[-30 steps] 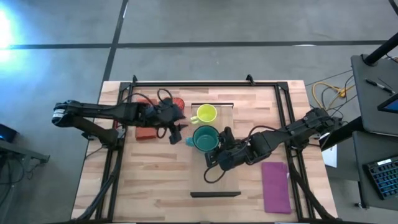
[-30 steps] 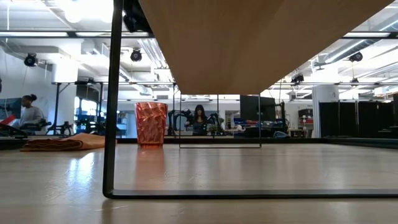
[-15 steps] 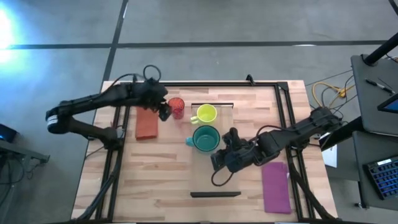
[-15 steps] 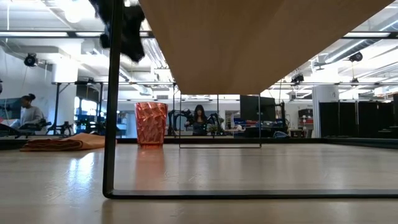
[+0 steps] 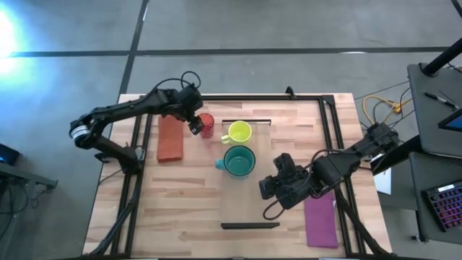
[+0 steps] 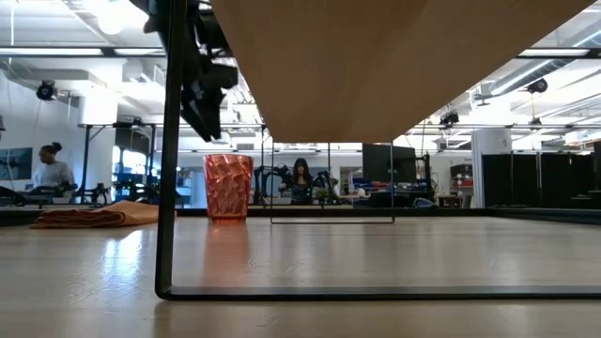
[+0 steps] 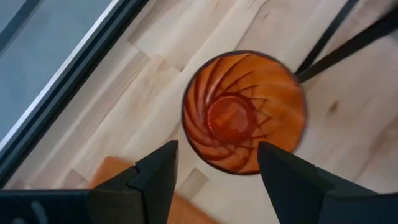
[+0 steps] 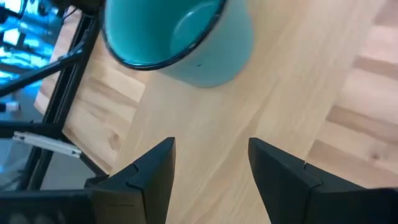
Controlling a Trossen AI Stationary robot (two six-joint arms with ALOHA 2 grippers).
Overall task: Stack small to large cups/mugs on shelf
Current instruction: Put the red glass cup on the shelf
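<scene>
A red cup [image 5: 206, 124] stands upright on the table, left of the shelf [image 5: 253, 195]; the low view shows the red cup [image 6: 228, 188] on its base. My left gripper [image 5: 195, 124] hovers open above it, fingers pointing down, with the cup's mouth [image 7: 244, 112] below, just beyond the fingertips. On the light-wood shelf stand a yellow-green mug [image 5: 238, 132] and a teal mug [image 5: 238, 160]. My right gripper [image 5: 268, 189] is open over the shelf, a little to the right of and nearer than the teal mug [image 8: 186, 37], and apart from it.
A brown-red flat cloth [image 5: 170, 139] lies left of the red cup. A purple flat rectangle [image 5: 320, 217] lies near the right front. The shelf stands raised on a thin black frame [image 6: 169, 188]. Black rails [image 5: 238, 96] border the table. People show far off in the room.
My left gripper has gone from beside the teal mug toward the table's far edge and come down over the red cup. My right gripper has drawn back from the teal mug toward the table's right and near edges. The mugs and the red cup have stayed put.
</scene>
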